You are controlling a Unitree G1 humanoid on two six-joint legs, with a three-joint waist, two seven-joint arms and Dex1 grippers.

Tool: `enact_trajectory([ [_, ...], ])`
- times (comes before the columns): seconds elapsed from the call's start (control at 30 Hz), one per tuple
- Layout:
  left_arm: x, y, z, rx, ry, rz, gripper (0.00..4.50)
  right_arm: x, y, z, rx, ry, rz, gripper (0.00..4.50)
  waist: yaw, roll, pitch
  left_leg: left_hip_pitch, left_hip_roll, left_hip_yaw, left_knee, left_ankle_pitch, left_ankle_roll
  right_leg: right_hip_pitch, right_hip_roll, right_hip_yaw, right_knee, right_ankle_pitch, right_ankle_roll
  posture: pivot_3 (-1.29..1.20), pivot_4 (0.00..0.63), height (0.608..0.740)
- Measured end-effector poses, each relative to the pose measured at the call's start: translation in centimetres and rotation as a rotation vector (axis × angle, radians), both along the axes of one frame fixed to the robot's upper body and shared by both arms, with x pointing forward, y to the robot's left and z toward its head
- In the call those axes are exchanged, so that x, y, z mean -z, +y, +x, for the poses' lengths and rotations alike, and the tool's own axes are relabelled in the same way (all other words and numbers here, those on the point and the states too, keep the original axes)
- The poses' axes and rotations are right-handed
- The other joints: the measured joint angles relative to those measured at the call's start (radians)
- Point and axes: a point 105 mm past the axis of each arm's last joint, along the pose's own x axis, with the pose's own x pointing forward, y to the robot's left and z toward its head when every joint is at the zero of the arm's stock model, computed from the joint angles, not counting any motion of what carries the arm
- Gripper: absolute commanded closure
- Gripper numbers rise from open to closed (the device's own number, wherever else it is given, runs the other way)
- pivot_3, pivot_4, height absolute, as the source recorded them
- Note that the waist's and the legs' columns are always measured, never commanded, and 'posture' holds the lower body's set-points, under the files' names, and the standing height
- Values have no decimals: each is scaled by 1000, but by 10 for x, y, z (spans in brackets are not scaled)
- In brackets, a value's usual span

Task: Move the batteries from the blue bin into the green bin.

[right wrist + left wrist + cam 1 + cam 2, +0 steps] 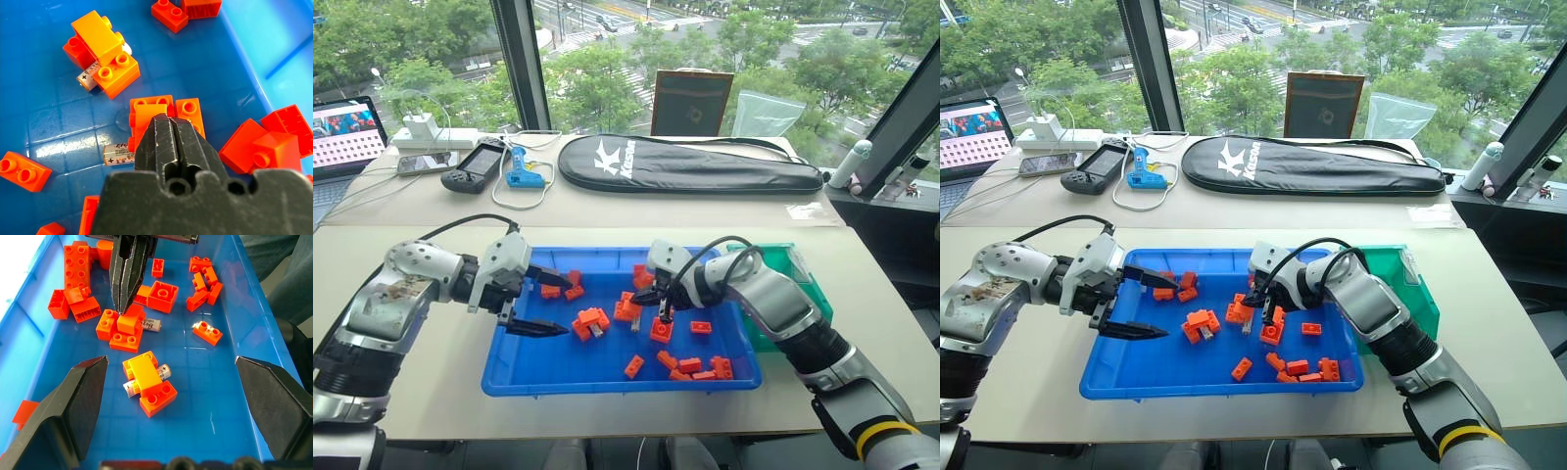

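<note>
Left eye view: the blue bin [524, 377] sits centre frame with the green bin [800, 284] at its right; "Kason" marks a black racket bag [690, 164] above.

Left wrist view: left gripper [171, 401] gapes wide, empty, around a battery [146, 382] under orange bricks [149, 382].

Right wrist view: right gripper [172, 142] is pinched closed, nothing visibly held, over a labelled battery [119, 152].

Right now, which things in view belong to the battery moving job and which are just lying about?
Part of the job:
- batteries, one by the shut right gripper, another under a brick
- blue bin
- green bin
- open left gripper

Just lying about:
- orange bricks
- black racket bag
- laptop
- game controller
</note>
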Motion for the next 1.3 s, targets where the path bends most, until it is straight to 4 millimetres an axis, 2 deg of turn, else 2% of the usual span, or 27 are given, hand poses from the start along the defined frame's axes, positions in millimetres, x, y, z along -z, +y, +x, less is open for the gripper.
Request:
enact_trajectory([
  [0.1, -2, -2, 2, 4, -12, -8, 0, -12, -2, 1, 18, 4, 45, 3435, 0, 0, 0, 0, 0, 0, 0, 0, 0, 0, 0, 0, 0, 0, 0, 0, 150, 734],
  [0.17, -2, -2, 3, 2, -8, -15, 0, -18, -1, -1, 10, -5, 59, 2626, 0, 0, 0, 0, 0, 0, 0, 0, 0, 0, 0, 0, 0, 0, 0, 0, 150, 734],
  [0.37, 0, -2, 4, -4, -1, -19, 0, -16, 2, -5, 7, 7, 48, 668, -5, 0, 0, 0, 0, 0, 0, 0, 0, 0, 0, 0, 0, 0, 0, 0, 150, 734],
  [0.53, 1, -4, 5, -5, 2, -23, 0, 7, 8, -15, -5, 75, 6, 668, -8, 0, 0, 0, 0, 0, 0, 0, 0, 0, 0, 0, 0, 0, 0, 0, 150, 734],
  [0.67, 2, -5, 5, -1, 4, -19, 0, 11, 8, -14, 4, 63, -18, 668, -8, 0, 0, 0, 0, 0, 0, 0, 0, 0, 0, 0, 0, 0, 0, 0, 150, 734],
  [0.8, 2, -5, 5, 1, 1, -16, 0, 12, 7, -10, 18, 45, -21, 1660, -7, 0, 0, 0, 0, 0, 0, 0, 0, 0, 0, 0, 0, 0, 0, 0, 150, 734],
  [0.97, 3, -5, 6, 0, -9, -13, 0, 16, 4, -6, 40, 47, -38, 3464, -8, 0, 0, 0, 0, 0, 0, 0, 0, 0, 0, 0, 0, 0, 0, 0, 150, 734],
  [1.0, 3, -5, 6, 1, -8, -14, 0, 16, 4, -6, 39, 45, -38, 3679, -8, 0, 0, 0, 0, 0, 0, 0, 0, 0, 0, 0, 0, 0, 0, 0, 150, 734],
  [1.13, 4, -5, 6, 1, -8, -12, 0, 10, 5, -8, 26, 30, -33, 3681, -8, 0, 0, 0, 0, 0, 0, 0, 0, 0, 0, 0, 0, 0, 0, 0, 150, 734],
  [1.3, 4, -7, 7, 3, -13, -16, 0, -19, -6, -1, 38, -47, -22, 3681, -5, 0, 0, 0, 0, 0, 0, 0, 0, 0, 0, 0, 0, 0, 0, 0, 150, 734],
])
